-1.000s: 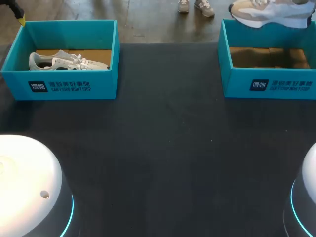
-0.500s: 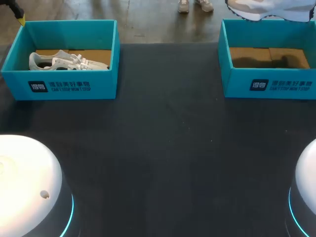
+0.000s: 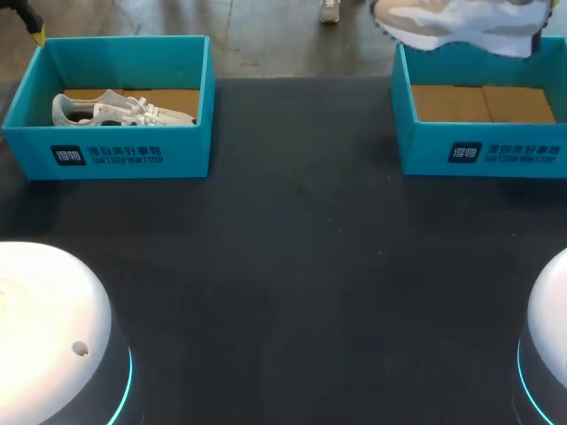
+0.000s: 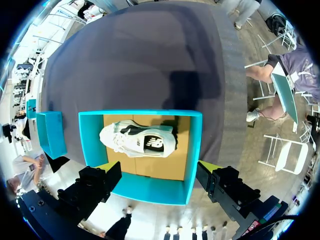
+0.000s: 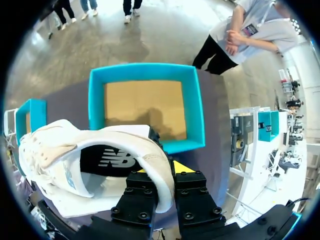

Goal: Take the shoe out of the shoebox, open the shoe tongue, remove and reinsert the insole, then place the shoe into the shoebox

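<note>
Our right tool (image 5: 167, 171) grips the cream-and-white sneaker (image 3: 452, 22), with a dark side logo, by its heel collar, aloft over the far rim of the right teal cardboard shoebox (image 3: 483, 152). Our left tool (image 4: 157, 167) hangs open above the left teal shoebox (image 4: 150, 191), where a white sneaker (image 4: 137, 140) lies. Both box fronts carry black print.

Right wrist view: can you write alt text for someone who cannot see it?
The right claw grips a white shoe by the rim of its opening and holds it above the dark table. Ahead of the claw, an open teal shoebox sits on the table, empty inside.
</note>
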Robot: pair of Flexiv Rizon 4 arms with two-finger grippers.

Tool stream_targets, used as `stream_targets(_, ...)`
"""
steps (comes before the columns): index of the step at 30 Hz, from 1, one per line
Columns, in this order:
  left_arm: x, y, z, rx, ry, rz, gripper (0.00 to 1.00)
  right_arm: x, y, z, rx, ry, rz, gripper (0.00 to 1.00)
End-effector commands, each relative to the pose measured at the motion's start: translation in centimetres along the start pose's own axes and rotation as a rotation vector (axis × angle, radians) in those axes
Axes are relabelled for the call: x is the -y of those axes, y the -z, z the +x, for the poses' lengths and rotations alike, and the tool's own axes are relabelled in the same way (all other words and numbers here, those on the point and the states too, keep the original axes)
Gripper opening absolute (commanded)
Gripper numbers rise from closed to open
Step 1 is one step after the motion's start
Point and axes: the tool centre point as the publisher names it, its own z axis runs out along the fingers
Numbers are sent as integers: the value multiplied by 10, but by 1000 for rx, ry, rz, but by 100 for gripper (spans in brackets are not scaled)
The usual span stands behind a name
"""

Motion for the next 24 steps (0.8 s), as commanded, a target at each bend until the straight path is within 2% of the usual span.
stream_targets(1,1,0,0,-1,-1,-2,100,50,7,22,17,-7,-184,0)
stream_targets(4,1,0,0,-1,-1,-2,100,67,9,38,16,-9,-185,0)
stream_targets(5,1,0,0,-1,-1,-2,100,67,9,38,16,-9,-185,0)
stream_targets(6,1,0,0,-1,-1,-2,100,77,11,47,16,-11,-187,0)
stream_targets(13,1,0,0,-1,-1,-2,100,117,21,79,13,-24,-211,0)
stream_targets(14,1,0,0,-1,-1,-2,100,119,21,80,13,-25,-211,0)
stream_targets(24,1,0,0,-1,-1,-2,100,178,28,101,68,-31,-259,0)
